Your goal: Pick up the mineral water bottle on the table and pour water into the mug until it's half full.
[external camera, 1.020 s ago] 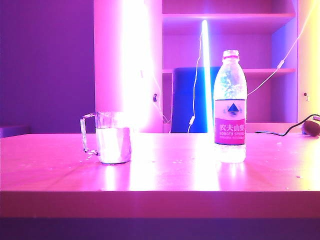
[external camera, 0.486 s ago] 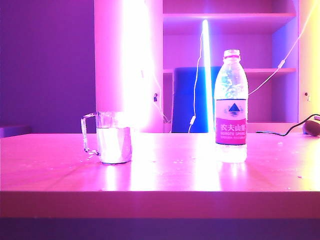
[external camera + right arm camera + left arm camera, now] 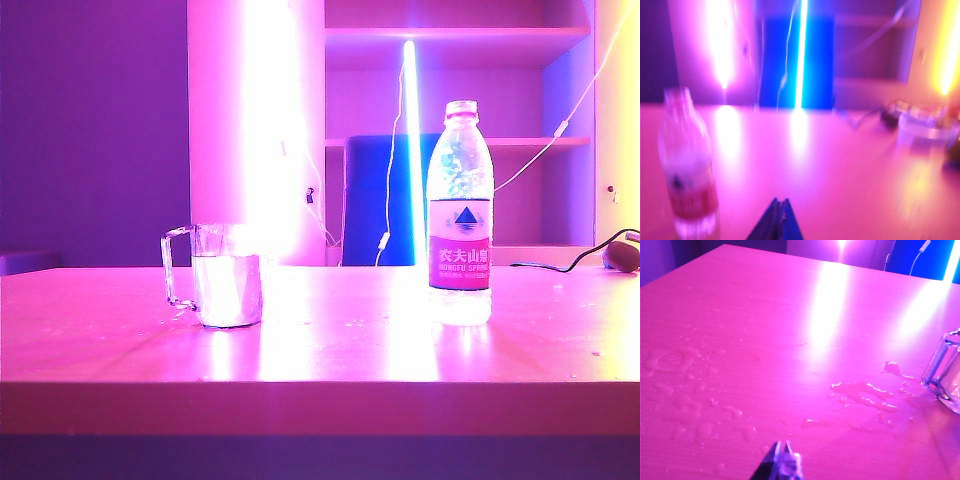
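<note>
Bottle (image 3: 460,215) stands upright on the table (image 3: 320,345), well to the right of the mug (image 3: 222,275), which holds water (image 3: 226,290) to well above half. Both grippers sit clenched and empty over the table: the left gripper (image 3: 782,462) near spilled puddles (image 3: 865,392) beside the mug, the right gripper (image 3: 777,220) near the bottle.

Home-like room: shelving (image 3: 455,35), neon light tubes (image 3: 410,150), wooden table (image 3: 320,350).

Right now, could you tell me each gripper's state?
Left gripper: shut, empty, above the wet table.
Right gripper: shut, empty, clear of the mineral water bottle.
</note>
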